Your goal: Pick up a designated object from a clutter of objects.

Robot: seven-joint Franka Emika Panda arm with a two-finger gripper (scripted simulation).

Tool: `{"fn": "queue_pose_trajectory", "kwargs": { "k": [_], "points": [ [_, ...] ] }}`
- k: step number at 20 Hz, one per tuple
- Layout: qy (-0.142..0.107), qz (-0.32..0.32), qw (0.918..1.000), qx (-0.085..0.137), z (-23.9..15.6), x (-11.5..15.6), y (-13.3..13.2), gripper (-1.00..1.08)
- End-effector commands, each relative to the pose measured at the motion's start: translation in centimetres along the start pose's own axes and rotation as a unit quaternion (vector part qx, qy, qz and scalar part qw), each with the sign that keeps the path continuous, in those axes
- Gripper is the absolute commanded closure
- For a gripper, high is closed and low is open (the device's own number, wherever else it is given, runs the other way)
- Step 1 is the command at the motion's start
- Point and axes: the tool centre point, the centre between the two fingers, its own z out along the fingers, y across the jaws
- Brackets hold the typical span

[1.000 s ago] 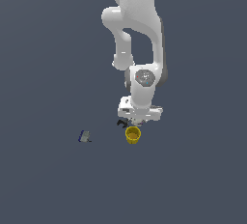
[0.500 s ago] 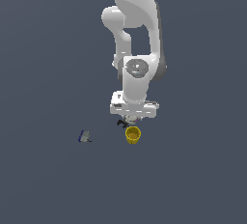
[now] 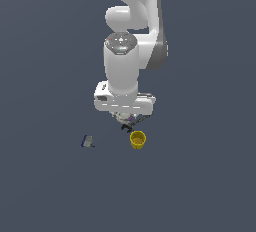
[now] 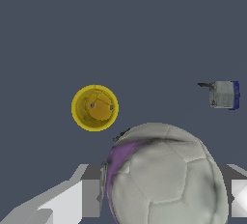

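The designated object, a whitish-grey ball (image 4: 166, 179) with a purple patch, fills the space between my two fingers in the wrist view. The left finger (image 4: 84, 196) and the right finger (image 4: 237, 196) both press against its sides. In the exterior view only a sliver of the ball (image 3: 128, 120) shows under the white hand, where my gripper (image 3: 128, 121) is shut on it. Of the clutter, a yellow cup (image 3: 138, 139) stands upright just in front of the gripper, also in the wrist view as the cup (image 4: 94, 107). A thin black tool (image 4: 120, 133) peeks out behind the ball.
A small grey-blue block (image 3: 88, 141) lies apart toward the exterior view's left; the same block (image 4: 223, 94) shows in the wrist view. The ground around is a plain dark grey floor (image 3: 200, 176).
The hand has risen and shifted slightly toward the exterior view's left. Cup and block have stayed put.
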Motion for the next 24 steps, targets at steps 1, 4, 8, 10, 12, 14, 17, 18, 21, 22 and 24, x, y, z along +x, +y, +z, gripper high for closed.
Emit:
{"fn": "queue_pose_trajectory", "kwargs": {
  "k": [1, 4, 8, 10, 12, 14, 17, 18, 21, 22, 24],
  "points": [
    [0.0, 0.0, 1.0, 0.0, -2.5, 0.8, 1.4, 1.08],
    [0.0, 0.0, 1.0, 0.0, -5.4, 1.9, 3.0, 1.08],
    [0.0, 0.0, 1.0, 0.0, -9.2, 3.3, 5.1, 1.08],
    [0.0, 0.0, 1.0, 0.0, -10.9, 4.0, 6.1, 1.08],
    [0.0, 0.0, 1.0, 0.0, -12.6, 4.6, 7.1, 1.08],
    [0.0, 0.0, 1.0, 0.0, -14.1, 5.3, 7.9, 1.08],
    [0.0, 0.0, 1.0, 0.0, -16.2, 6.1, 9.1, 1.08],
    [0.0, 0.0, 1.0, 0.0, -16.9, 6.4, 9.5, 1.08],
    [0.0, 0.0, 1.0, 0.0, -18.7, 7.2, 10.5, 1.08],
    [0.0, 0.0, 1.0, 0.0, -19.3, 7.4, 10.8, 1.08],
    [0.0, 0.0, 1.0, 0.0, -20.4, 7.9, 11.5, 1.08]
  ]
}}
